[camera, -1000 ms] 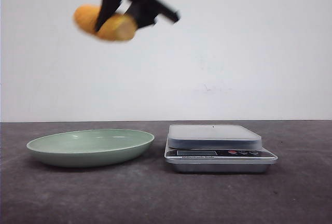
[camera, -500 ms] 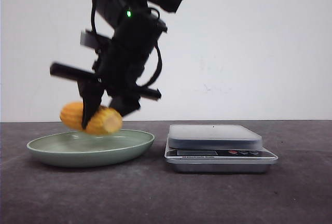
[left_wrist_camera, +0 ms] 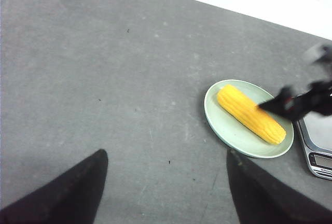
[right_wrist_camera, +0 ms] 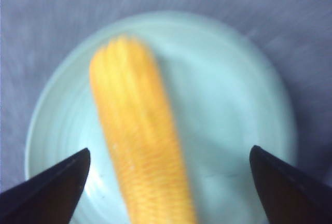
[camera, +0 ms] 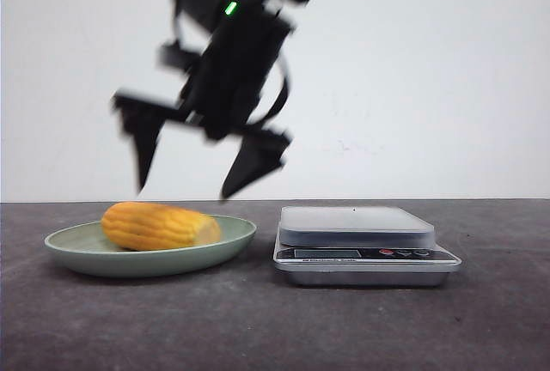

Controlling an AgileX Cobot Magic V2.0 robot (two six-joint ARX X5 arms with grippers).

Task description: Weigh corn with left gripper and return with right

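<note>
The corn lies on its side in the pale green plate, free of any gripper. My right gripper hangs just above it, blurred, jaws wide open and empty. In the right wrist view the corn lies on the plate below the open right gripper. My left gripper is open and empty over bare table, well away from the plate and corn. The left gripper is out of the front view.
A silver digital kitchen scale with nothing on its platform stands right of the plate; its corner shows in the left wrist view. The table is dark grey, with a white wall behind.
The right gripper came down with the corn, laid it in the plate, opened and rose a little. The corn now rests in the plate.
</note>
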